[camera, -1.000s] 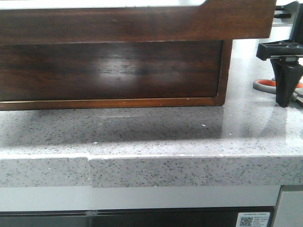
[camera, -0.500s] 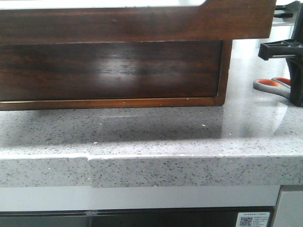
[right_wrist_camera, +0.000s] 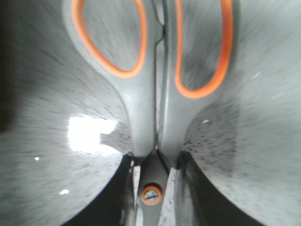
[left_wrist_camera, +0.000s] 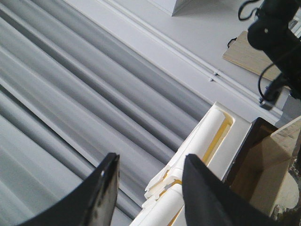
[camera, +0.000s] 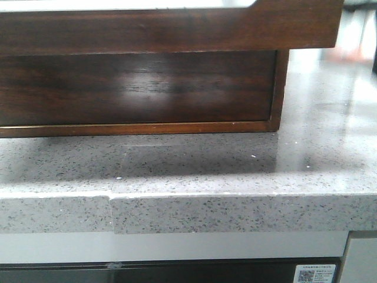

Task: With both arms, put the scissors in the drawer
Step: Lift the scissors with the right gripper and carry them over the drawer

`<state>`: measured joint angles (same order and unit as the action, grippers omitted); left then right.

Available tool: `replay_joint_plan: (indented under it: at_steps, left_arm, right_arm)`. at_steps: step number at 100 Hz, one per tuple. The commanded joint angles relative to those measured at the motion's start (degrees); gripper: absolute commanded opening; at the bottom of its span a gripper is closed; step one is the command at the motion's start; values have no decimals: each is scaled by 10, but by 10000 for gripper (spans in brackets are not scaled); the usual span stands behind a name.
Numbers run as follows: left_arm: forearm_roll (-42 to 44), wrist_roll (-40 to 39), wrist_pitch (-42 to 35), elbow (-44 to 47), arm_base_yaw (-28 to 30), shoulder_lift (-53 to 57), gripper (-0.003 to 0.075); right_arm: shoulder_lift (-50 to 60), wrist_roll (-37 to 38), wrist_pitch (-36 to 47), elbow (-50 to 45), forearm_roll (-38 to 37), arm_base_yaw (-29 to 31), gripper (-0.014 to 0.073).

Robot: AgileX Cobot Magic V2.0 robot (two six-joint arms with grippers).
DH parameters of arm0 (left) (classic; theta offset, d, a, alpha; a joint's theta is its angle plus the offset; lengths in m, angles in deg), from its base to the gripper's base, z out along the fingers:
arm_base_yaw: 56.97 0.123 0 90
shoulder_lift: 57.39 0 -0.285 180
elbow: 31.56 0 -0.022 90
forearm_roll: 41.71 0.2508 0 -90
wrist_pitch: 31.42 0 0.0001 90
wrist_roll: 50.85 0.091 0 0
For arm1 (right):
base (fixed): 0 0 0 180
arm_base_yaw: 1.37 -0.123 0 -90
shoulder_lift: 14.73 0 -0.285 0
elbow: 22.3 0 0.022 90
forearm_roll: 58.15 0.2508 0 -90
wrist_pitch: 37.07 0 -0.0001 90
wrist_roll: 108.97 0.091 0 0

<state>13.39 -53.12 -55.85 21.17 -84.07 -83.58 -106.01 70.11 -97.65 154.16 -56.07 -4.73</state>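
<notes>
The scissors (right_wrist_camera: 155, 94) fill the right wrist view: grey handles with orange lining in the loops, and an orange-ringed pivot screw (right_wrist_camera: 151, 194). My right gripper (right_wrist_camera: 155, 159) is shut on them at the neck just past the pivot, one finger on each side. The picture is smeared by motion over the speckled counter. In the front view the drawer (camera: 177, 29) juts out at the top, dark glossy brown with a whitish rim. The scissors are not sharp there; only a pinkish smear (camera: 344, 53) shows. My left gripper (left_wrist_camera: 151, 160) is open, holding nothing, aimed away from the table.
A recessed dark wood panel (camera: 135, 88) sits under the drawer on the grey speckled counter (camera: 194, 171), whose front edge runs across the lower view. The left wrist view shows grey ribbed panelling (left_wrist_camera: 94, 94), white rolled sheets (left_wrist_camera: 207, 141) and a cardboard box (left_wrist_camera: 273, 160).
The right gripper stood over the scissors lying on the counter at the right; now both have gone from that spot, leaving bare counter and a blur higher up.
</notes>
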Motion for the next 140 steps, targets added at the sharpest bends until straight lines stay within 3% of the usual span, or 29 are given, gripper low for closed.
replay_joint_plan:
  at_steps: [1,20,44,55,94,115,140]
  left_arm:
    - [-24,-7,-14,-20,-5,-5,293]
    - [-24,-7,-14,-20,-5,-5,293]
    - [-24,-7,-14,-20,-5,-5,293]
    - [-24,-7,-14,-20,-5,-5,293]
    - [-24,-7,-14,-20,-5,-5,293]
    - [-24,-12,-14,-20,-5,-5,293]
    - [-24,-16,-14,-20,-5,-5,293]
  right_arm:
    - [72,-5,44,14,3,-1,-69]
    - [183,-34,131,14,21,-2,-69]
    - [271,-205,222,14,135,-35,-69]
    - [281,-279,239,14,174,-77,-69]
    - [231,-461,294,14,172,-283,-69]
    - [175,-487,300,14,167,-335,-69]
    - [114,-487,294,14,130,-354,-69]
